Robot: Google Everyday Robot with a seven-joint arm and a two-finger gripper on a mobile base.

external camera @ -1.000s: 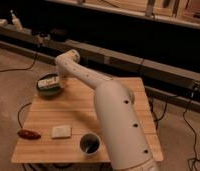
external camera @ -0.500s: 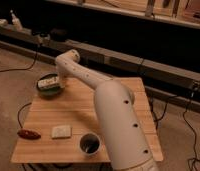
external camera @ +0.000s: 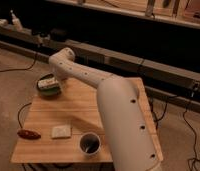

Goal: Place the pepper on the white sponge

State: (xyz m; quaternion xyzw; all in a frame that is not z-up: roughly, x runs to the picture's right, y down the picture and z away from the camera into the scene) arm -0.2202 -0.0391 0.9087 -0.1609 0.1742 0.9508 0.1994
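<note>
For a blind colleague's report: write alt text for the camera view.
A white robot arm reaches across a wooden table, its gripper at the green bowl in the far left corner. Near the front edge lie a dark red pepper, a white sponge beside it, not touching, and a cup.

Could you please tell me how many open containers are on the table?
2: a green bowl at the far left corner, beside the gripper, and a cup at the near edge. The arm could hide more.
</note>
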